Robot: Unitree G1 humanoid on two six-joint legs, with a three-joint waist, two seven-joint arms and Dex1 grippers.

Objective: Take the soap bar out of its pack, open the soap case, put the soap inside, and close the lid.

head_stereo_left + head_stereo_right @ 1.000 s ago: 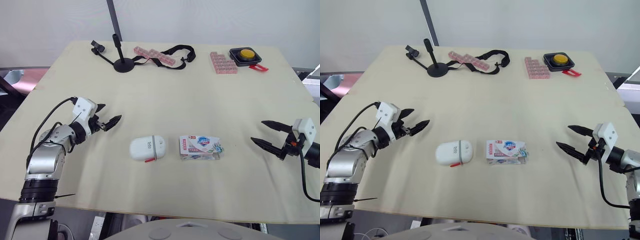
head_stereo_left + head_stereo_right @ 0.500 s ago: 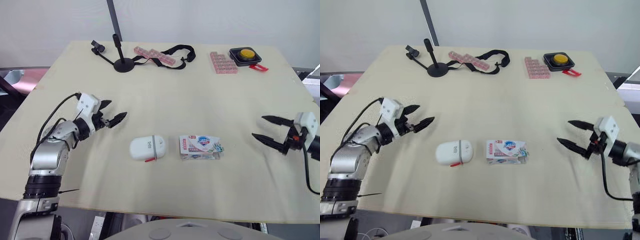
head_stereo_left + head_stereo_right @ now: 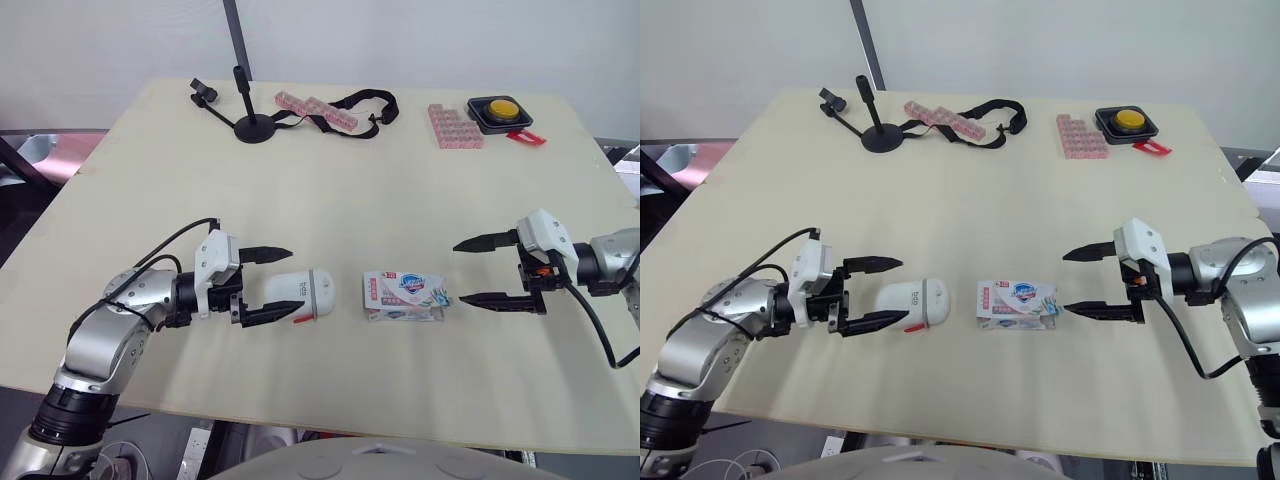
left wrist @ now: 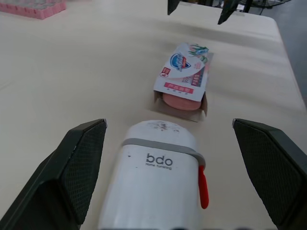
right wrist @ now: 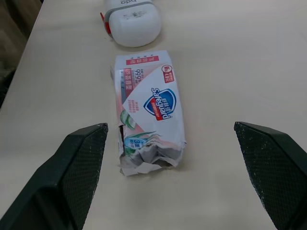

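Note:
The white soap case (image 3: 308, 289), with a grey band and a red latch, lies closed near the table's front. My left gripper (image 3: 296, 281) is open, its fingers (image 4: 79, 158) standing on either side of the case's left end without touching it. Just right of the case lies the soap pack (image 3: 403, 295), a white and pink wrapper with a blue logo. Pink soap (image 4: 180, 101) shows at the pack's open end, which faces the case. The other end (image 5: 144, 165) is torn. My right gripper (image 3: 458, 273) is open just right of the pack, level with it.
Along the far edge stand a black stand (image 3: 255, 128), pink pill boxes (image 3: 313, 108) with a black strap (image 3: 366, 100), a pink block (image 3: 455, 127) and a yellow button (image 3: 500, 108) in a black box. The table's front edge (image 3: 330, 425) is close to the case and pack.
Both grippers have moved inward: the left one from the table's left side to the soap case, the right one from the right edge to the pack. Case and pack have not moved.

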